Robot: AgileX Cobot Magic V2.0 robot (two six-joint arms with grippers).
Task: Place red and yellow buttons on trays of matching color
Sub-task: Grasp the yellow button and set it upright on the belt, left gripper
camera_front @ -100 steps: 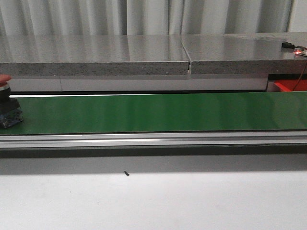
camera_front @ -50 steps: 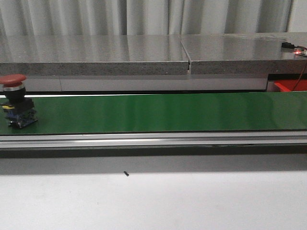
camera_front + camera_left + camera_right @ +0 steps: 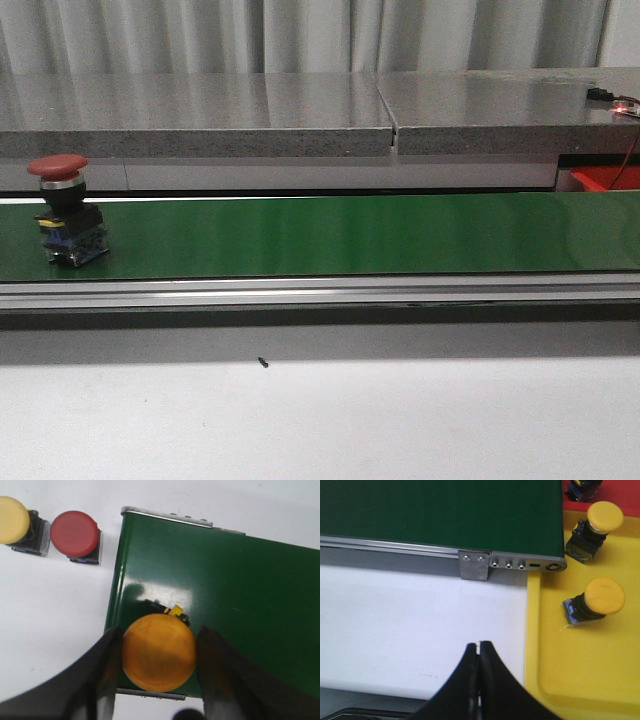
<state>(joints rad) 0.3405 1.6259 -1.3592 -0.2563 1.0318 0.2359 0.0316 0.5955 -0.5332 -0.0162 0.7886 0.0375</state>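
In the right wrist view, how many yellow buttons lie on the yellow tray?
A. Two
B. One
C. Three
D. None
A. Two yellow buttons show on the yellow tray: one near the end of the green belt and one nearer the right tool, which hangs closed over the white table.

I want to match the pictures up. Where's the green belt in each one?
Front view: the green belt runs across the middle.
Left wrist view: its end lies under the yellow button between the fingers.
Right wrist view: its end is beside the yellow tray.
Shared landmark: the belt's silver rail.
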